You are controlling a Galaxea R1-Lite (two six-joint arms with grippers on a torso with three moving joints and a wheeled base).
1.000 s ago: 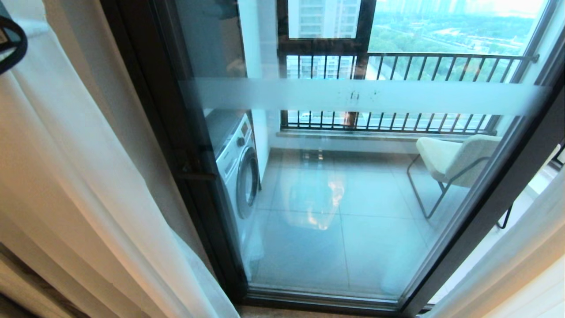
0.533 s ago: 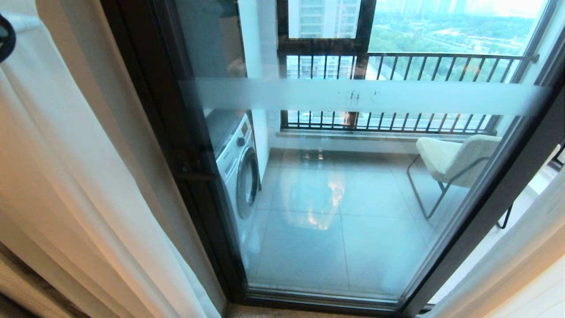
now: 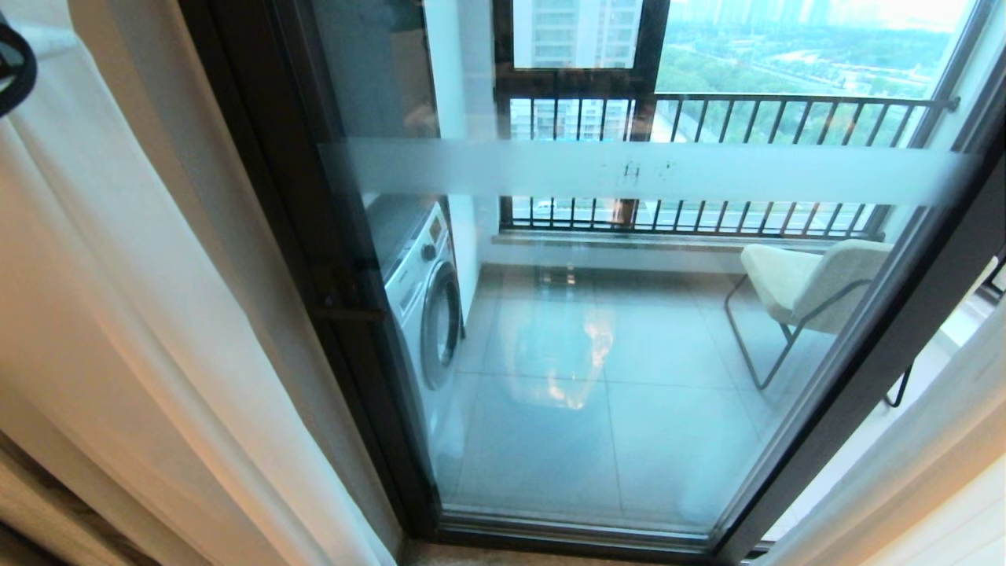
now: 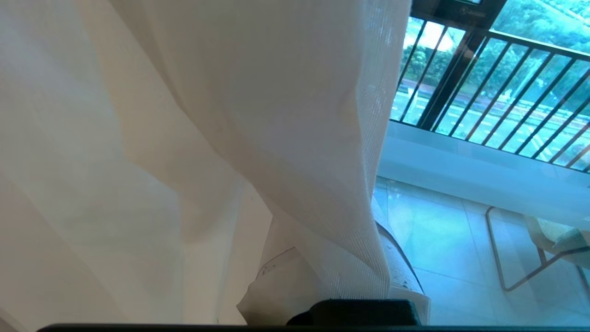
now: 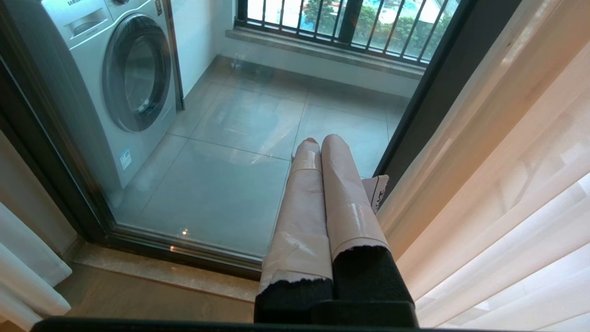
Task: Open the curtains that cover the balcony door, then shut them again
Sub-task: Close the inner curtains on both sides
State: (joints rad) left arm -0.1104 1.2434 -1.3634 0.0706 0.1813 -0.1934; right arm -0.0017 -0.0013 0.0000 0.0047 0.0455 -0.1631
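The sheer white curtains are drawn apart: one bunch (image 3: 118, 314) hangs at the left, another (image 3: 904, 472) at the lower right. Between them the balcony door (image 3: 629, 377) stands uncovered, with its dark frame (image 3: 314, 275) and frosted band (image 3: 629, 169). In the left wrist view the curtain fabric (image 4: 230, 115) drapes over my left gripper (image 4: 332, 230) and runs down between its taped fingers, which are shut on it. My right gripper (image 5: 318, 140) hangs low before the door glass (image 5: 230, 152), shut and empty, with the right curtain (image 5: 507, 184) close beside it.
Behind the glass stand a washing machine (image 3: 428, 291) at the left and a pale chair (image 3: 809, 283) at the right, with a black railing (image 3: 747, 118) beyond. A stone sill (image 5: 138, 281) runs along the door's foot. A dark curved piece (image 3: 16, 67) shows at the top-left edge.
The lower hem of the left curtain has swung further left, baring a bit more of the door's bottom corner. Neither arm has moved.
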